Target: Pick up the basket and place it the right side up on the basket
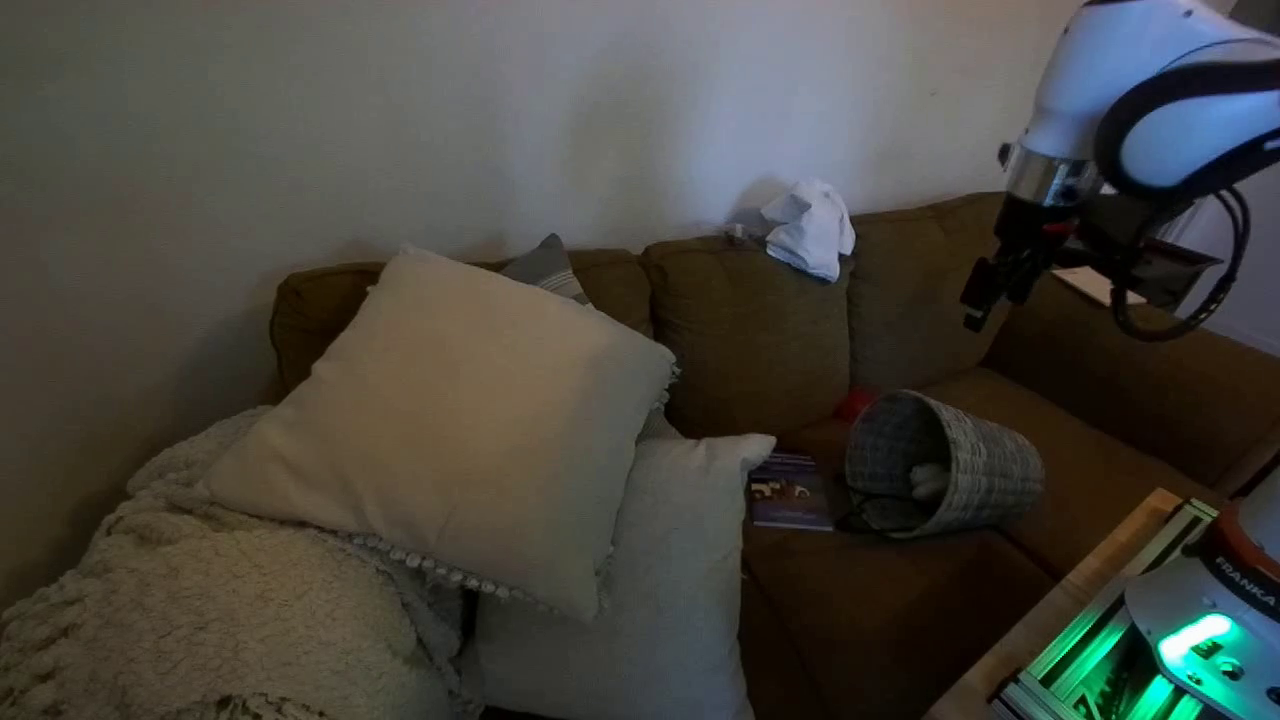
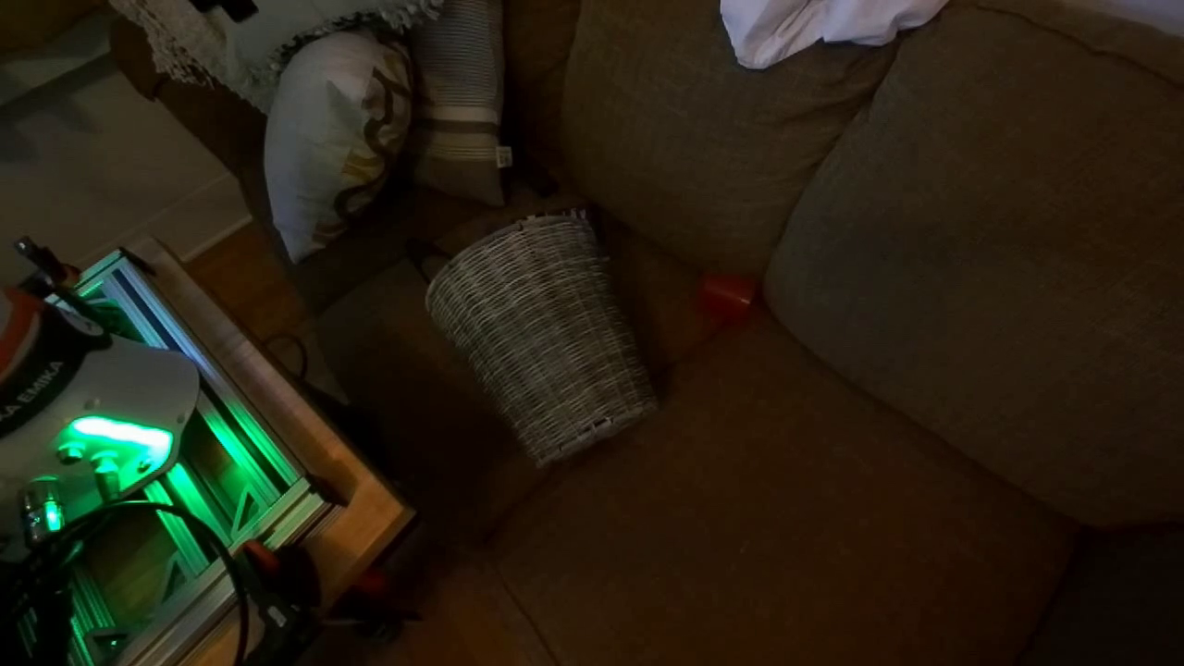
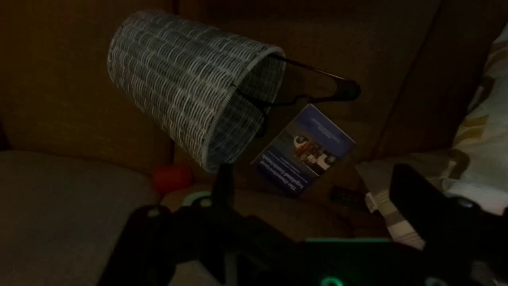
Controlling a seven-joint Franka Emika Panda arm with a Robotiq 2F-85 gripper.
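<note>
Shows a tapered grey-white wicker basket (image 3: pixel 194 85) lying on its side with a brown fabric sofa (image 2: pixel 786 536) beneath, likely steadied by its softness. Lets a thin black looped handle (image 3: pixel 347 90) trail out of the basket, probably through the tilt. Holds a black two-fingered pincer (image 3: pixel 312 171) above the basket and apart from it, spread wide around nothing, apparently ready to grip and right it.
</note>
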